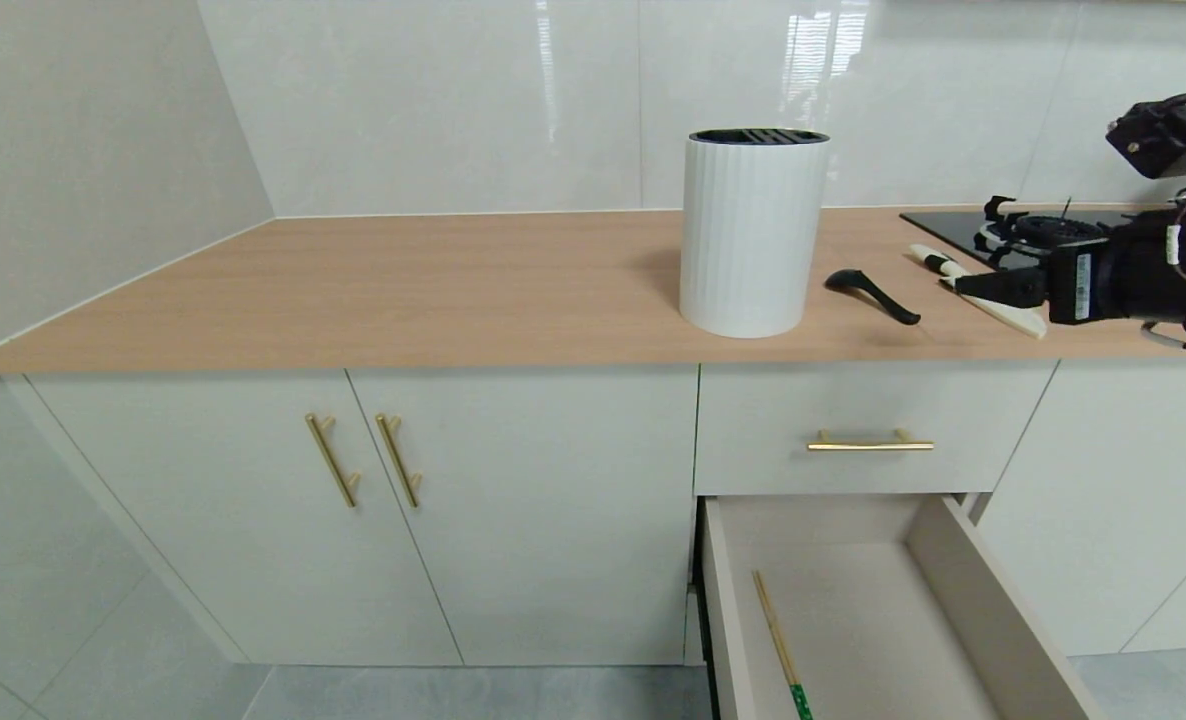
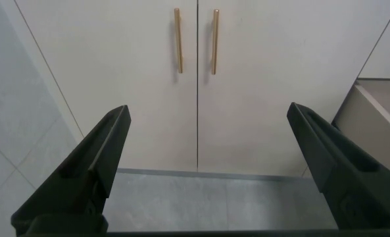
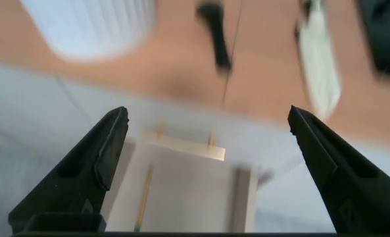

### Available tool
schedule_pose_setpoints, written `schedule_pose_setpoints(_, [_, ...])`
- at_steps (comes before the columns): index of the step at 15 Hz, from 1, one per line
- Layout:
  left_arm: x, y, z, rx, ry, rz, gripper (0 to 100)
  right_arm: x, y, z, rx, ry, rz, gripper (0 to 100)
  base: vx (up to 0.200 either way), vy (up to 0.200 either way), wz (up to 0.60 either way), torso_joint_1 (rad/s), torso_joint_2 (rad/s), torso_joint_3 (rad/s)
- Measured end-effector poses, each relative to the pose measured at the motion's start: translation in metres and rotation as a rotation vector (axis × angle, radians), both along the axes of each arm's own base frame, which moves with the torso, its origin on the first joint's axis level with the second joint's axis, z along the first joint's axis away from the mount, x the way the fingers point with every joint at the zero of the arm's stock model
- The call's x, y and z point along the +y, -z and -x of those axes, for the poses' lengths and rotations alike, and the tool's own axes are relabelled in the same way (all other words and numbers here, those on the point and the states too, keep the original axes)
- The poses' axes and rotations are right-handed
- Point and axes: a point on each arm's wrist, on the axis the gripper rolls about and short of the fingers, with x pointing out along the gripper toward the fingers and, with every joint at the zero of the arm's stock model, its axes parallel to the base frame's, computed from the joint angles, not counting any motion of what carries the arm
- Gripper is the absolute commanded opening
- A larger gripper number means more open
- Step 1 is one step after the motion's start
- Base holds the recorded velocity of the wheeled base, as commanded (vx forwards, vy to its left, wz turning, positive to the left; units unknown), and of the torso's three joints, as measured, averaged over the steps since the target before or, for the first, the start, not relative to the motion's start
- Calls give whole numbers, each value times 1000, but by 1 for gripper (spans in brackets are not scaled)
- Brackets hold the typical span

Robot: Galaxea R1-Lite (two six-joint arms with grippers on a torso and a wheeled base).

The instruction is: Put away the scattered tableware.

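Pictured: my right gripper (image 3: pixel 206 117), jaws spread wide, hangs at the front edge of the worktop (image 1: pixel 453 290) beside the white knife (image 1: pixel 1015 316), whose long axis runs ten to four o'clock in the head view. The black spoon (image 1: pixel 871 293) lies at the gripper's nine o'clock. My left gripper (image 2: pixel 208 115), likewise spread, faces the cabinet doors (image 2: pixel 260 99) low down, so the right one is nearer; the open drawer (image 1: pixel 725 610) sits at seven o'clock.

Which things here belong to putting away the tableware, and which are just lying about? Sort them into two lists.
For the job:
- black utensil, on the counter
- white knife, on the counter
- chopsticks, already in the open drawer
- white slotted holder, probably a place to store things

Not for the job:
- hob
- cupboard doors
- closed drawer
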Motion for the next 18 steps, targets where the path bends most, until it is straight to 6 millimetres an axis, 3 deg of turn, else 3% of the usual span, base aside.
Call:
schedule_pose_setpoints(3, [0, 0, 0, 0, 0, 0, 100, 4, 0, -40, -3, -54, 2, 100, 0, 0, 0, 0, 0, 0])
schedule_pose_setpoints(6, [0, 0, 0, 0, 0, 0, 100, 7, 14, -76, 27, -113, -18, 100, 0, 0, 0, 0, 0, 0])
schedule_pose_setpoints(9, [0, 0, 0, 0, 0, 0, 100, -8, 29, -107, 46, -88, -34, 100, 0, 0, 0, 0, 0, 0])
schedule_pose_setpoints(18, [0, 0, 0, 0, 0, 0, 100, -19, 57, -145, 98, -105, -73, 100, 0, 0, 0, 0, 0, 0])
